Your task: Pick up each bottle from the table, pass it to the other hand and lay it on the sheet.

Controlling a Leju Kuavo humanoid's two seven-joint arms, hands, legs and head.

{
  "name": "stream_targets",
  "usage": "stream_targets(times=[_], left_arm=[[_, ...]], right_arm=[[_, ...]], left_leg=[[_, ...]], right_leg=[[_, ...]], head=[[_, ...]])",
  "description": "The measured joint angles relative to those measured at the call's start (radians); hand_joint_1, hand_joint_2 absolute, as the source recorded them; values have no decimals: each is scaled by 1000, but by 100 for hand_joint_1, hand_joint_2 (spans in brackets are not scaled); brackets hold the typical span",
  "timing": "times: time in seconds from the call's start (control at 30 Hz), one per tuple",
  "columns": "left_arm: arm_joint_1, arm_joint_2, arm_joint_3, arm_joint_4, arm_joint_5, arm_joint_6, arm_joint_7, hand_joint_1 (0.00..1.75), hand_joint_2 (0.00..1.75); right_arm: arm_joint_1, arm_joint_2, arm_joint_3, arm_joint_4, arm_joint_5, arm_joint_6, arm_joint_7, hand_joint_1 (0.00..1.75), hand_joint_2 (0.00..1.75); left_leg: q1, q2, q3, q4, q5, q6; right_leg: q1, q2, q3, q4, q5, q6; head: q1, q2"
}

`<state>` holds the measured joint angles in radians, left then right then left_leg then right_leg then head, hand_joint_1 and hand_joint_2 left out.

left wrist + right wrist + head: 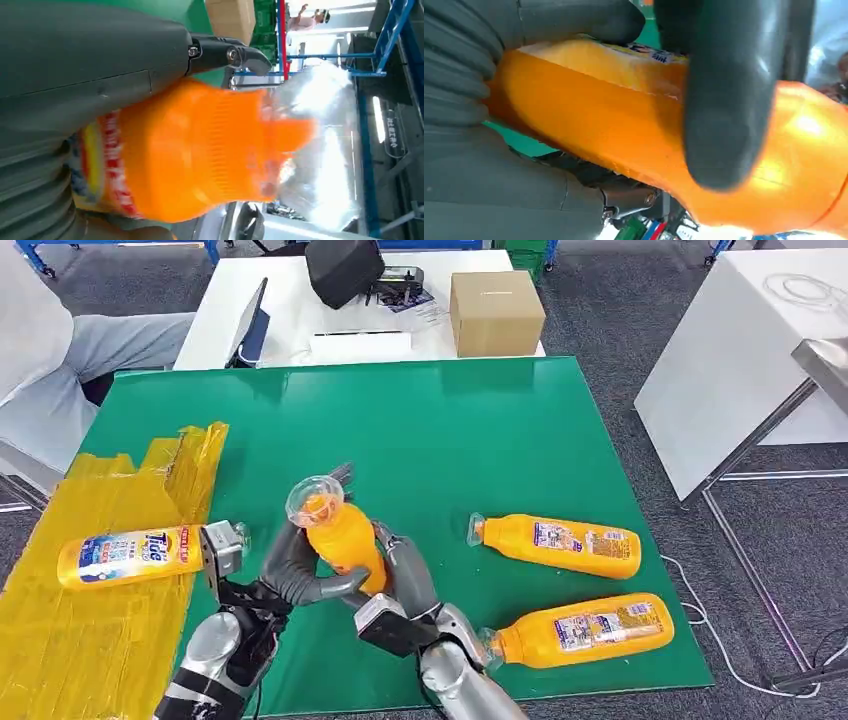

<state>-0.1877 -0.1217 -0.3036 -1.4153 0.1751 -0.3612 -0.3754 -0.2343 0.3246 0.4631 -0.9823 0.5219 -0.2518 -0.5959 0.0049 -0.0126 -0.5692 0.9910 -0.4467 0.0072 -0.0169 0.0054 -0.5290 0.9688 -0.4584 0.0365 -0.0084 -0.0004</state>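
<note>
Both hands are meeting over the near middle of the green table [480, 420], with one orange bottle [345, 540] between them. It is standing nearly upright, its clear cap [314, 498] pointing up and tipped slightly toward the robot's left. The left hand [300, 575] is open around the bottle's lower body from the left, thumb and fingers stretched out past it; in the left wrist view the thick grey thumb [90, 55] is lying along the orange bottle [200, 150], label stripes showing near the palm, the clear cap [320, 145] pointing away. The right hand [405, 575] is gripping the same bottle from the right and behind; in the right wrist view a dark finger [729, 100] is pressing across the orange bottle [614, 125], with the ribbed cover [459, 65] touching it on the palm side. So only the right hand is grasping the one bottle. A second bottle [128, 556] is lying on its side on the yellow sheet [90, 640] at the table's left, label up, cap end pointing right. Two more bottles are lying on the bare green surface to the right: the farther bottle [557, 543] and the nearer bottle [582, 630], each with its cap end pointing left. A cardboard box [496, 312] is sitting on the white table [300, 310] beyond.
</note>
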Motion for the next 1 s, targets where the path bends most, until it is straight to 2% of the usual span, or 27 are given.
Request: stream_targets(times=[0.4, 0.43, 0.47, 1.0], left_arm=[[-21, 0, 23, 59, 29, 17, 7, 3, 175], [-22, 0, 25, 63, 29, 17, 6, 96, 175], [-22, 0, 26, 65, 29, 17, 6, 175, 175], [-22, -10, 34, 73, 13, 50, 10, 175, 175]], right_arm=[[-20, 0, 52, 77, 3, -64, 16, 175, 175], [-21, 0, 55, 82, 3, -64, 16, 175, 175], [-22, 0, 56, 85, 3, -65, 17, 175, 175], [-25, 0, 54, 102, 1, -68, 20, 175, 175]], left_leg=[[0, 0, 0, 0, 0, 0], [0, 0, 0, 0, 0, 0], [0, 0, 0, 0, 0, 0], [0, 0, 0, 0, 0, 0]], right_leg=[[0, 0, 0, 0, 0, 0], [0, 0, 0, 0, 0, 0], [0, 0, 0, 0, 0, 0], [0, 0, 0, 0, 0, 0]], head=[[0, 0], [0, 0], [0, 0], [0, 0]])
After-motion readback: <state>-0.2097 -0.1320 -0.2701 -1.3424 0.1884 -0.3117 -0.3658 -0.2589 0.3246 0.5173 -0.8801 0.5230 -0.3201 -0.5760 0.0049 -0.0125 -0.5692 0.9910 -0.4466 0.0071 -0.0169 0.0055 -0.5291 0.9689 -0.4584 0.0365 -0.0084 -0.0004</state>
